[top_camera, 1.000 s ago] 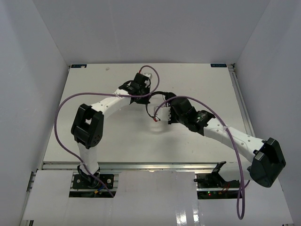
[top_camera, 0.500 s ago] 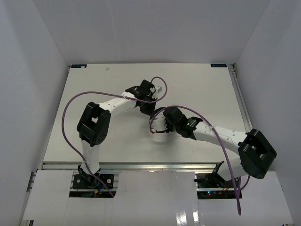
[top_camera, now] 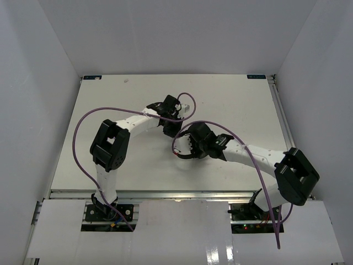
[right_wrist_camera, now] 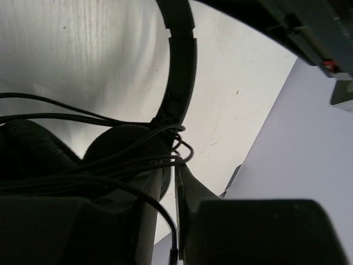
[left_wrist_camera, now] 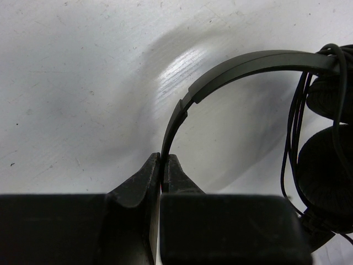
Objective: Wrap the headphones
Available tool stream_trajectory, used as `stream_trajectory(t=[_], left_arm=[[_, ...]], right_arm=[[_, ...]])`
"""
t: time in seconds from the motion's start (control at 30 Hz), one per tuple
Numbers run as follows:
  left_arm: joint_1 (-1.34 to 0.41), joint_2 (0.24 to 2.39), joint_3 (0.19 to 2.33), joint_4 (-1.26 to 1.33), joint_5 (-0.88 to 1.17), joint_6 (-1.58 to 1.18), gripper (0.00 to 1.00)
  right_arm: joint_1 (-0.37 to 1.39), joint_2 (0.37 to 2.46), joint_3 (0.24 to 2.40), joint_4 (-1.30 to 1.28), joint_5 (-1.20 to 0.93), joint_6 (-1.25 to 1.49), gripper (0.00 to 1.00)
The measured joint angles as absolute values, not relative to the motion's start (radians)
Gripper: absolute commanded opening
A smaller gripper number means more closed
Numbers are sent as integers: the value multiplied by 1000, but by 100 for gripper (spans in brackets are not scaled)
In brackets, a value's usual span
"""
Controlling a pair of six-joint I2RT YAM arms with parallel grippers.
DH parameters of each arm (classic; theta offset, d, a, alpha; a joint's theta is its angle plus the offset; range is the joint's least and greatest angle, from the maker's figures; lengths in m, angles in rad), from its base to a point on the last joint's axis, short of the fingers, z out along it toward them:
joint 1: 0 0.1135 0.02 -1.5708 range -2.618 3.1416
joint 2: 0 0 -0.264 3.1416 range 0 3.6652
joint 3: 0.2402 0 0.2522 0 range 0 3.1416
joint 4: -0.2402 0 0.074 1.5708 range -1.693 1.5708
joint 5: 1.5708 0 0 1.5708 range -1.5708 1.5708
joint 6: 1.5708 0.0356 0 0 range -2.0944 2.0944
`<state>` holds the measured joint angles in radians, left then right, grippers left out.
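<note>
Top view: the headphones (top_camera: pixel 177 135) lay at the middle of the bench (top_camera: pixel 231 99), between both arms; left wrist: the left gripper (left_wrist_camera: pixel 164 161) was clamped on the thin headband (left_wrist_camera: pixel 248 62); right wrist: the right gripper (right_wrist_camera: pixel 175 179) sat at the wound cable (right_wrist_camera: pixel 66 117) beside an earcup (right_wrist_camera: pixel 121 143); pinching or parted, I could not tell.

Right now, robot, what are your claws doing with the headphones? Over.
Left claw shut on headphones headband. Right claw at cable beside earcup, grip unclear. Nothing blocking seen. Over.
</note>
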<state>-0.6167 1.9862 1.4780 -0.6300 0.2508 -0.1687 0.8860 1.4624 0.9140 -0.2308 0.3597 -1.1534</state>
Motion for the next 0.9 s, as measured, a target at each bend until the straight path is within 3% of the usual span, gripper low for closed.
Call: stream_trajectory(t=[0.33, 0.9], left_arm=[[-617, 1986, 1478, -644, 256, -161, 0], [-617, 1982, 1473, -648, 262, -161, 0]], right_arm=[[886, 1462, 1012, -278, 300, -1164, 40], [809, 1553, 1116, -383, 236, -1088, 42]])
